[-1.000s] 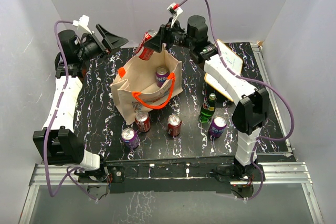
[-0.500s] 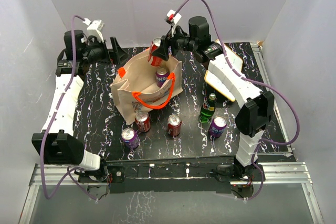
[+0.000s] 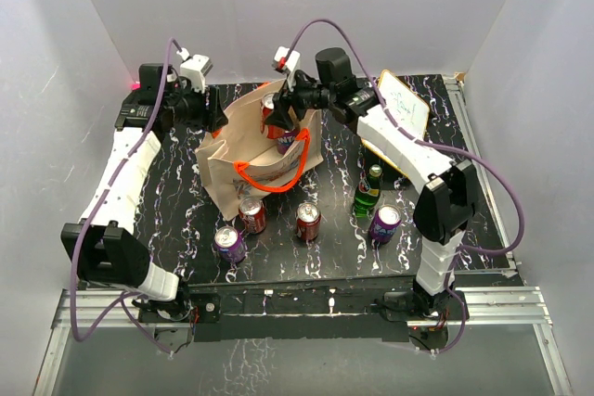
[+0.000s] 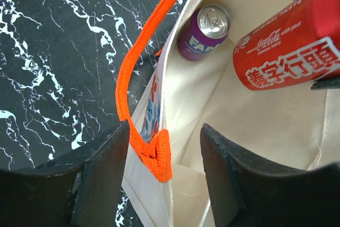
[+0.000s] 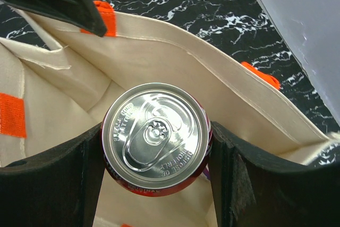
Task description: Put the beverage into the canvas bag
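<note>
Two grippers are hovering at the canvas bag [image 3: 243, 162], which is standing open on the black marble-patterned table [image 3: 176, 183] in the upper middle of the overhead view. The right gripper [image 3: 276, 116] is pinching a red Coca-Cola can [image 3: 269, 107], one finger pressing on each side, and is holding it over the bag's mouth near the upper rim. In the right wrist view the can's silver lid is facing the camera, with beige canvas showing beneath and around it. In the left wrist view the same can is lying tilted across the upper right of the frame, within the bag's outline.

A purple Fanta can [image 4: 204, 29] is standing upright in a corner of the bag, at the top centre of that frame.

The left gripper [image 4: 164, 131] is straddling the bag's rim where an orange handle [image 4: 135, 73] is stitched on. Its jaws are closing with the cloth between them. The inner finger is standing clear of the canvas; whether the outer one is touching the handle I cannot tell.

Five more drinks are standing on the table below the bag in the overhead view: a purple can [image 3: 230, 243], a red can [image 3: 252, 214], a second red can [image 3: 307, 221], a green bottle [image 3: 368, 194] and a second purple can [image 3: 384, 223]. A white board [image 3: 404, 104] with handwriting is lying at the upper right.
</note>
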Motion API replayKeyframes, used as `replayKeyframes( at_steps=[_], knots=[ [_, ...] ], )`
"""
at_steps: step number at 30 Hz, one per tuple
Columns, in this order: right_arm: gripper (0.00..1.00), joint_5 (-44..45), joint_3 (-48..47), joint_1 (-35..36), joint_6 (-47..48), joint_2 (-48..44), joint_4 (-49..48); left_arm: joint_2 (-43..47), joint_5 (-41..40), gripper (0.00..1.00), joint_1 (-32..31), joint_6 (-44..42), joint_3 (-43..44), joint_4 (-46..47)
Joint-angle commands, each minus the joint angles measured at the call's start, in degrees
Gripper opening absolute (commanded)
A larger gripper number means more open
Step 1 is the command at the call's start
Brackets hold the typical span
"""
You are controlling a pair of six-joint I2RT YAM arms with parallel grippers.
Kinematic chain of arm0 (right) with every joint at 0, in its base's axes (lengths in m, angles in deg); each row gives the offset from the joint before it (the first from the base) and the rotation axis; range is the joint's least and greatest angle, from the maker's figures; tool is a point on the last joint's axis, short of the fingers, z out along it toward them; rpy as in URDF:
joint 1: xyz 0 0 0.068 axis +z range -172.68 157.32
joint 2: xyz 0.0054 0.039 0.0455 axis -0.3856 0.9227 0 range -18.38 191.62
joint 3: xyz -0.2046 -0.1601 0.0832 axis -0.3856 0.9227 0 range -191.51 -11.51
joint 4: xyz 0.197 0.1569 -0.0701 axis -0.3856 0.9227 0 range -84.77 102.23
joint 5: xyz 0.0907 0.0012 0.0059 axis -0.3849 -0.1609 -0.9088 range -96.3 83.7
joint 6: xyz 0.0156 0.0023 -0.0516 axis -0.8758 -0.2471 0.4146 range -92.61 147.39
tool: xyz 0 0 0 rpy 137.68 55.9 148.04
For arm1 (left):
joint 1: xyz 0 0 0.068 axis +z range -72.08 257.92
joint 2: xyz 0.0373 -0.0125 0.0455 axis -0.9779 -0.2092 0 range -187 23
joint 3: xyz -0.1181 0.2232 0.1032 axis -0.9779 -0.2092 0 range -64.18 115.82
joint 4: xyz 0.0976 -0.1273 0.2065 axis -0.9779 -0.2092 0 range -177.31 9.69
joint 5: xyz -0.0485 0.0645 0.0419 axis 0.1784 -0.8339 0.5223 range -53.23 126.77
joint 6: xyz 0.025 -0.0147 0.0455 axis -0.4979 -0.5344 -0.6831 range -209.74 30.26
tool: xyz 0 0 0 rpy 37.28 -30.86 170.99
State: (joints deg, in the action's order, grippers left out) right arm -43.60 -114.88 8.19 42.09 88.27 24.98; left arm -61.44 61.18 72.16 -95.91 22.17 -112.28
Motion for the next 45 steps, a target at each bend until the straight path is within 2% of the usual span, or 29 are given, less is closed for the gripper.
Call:
replayKeyframes(
  at_steps=[1,10,16,21,26,31,39,45],
  knots=[
    [0.08,-0.19,-3.76,1.91,4.37,1.26,-6.03,-0.25,1.56,0.51,-0.48,0.32,-1.45,-0.6],
    [0.08,1.14,-6.43,4.53,6.49,10.26,-9.46,-2.16,2.96,0.26,-0.48,5.42,-2.56,1.32],
    [0.08,1.22,-4.19,4.77,9.59,13.39,-15.05,-3.95,3.54,0.0,-0.49,6.16,-1.2,0.98],
    [0.08,2.23,1.26,4.72,10.56,13.55,-24.31,-5.14,3.28,0.0,-0.48,6.92,-0.37,0.42],
    [0.08,3.7,0.93,4.65,12.64,15.36,-25.27,-5.61,3.51,0.0,-0.39,6.82,0.38,0.03],
    [0.08,4.69,0.02,4.71,14.6,15.33,-21.65,-5.97,3.67,0.0,-0.32,6.85,0.88,0.13],
    [0.08,11.08,-5.81,4.79,14.68,15.57,-8.87,-5.93,4.14,0.0,-0.37,5.94,1.12,0.94],
    [0.08,16.67,-5.23,5.76,14.59,14.5,-6.51,-5.53,5.39,0.0,-0.39,5.57,0.08,1.42]
  ],
)
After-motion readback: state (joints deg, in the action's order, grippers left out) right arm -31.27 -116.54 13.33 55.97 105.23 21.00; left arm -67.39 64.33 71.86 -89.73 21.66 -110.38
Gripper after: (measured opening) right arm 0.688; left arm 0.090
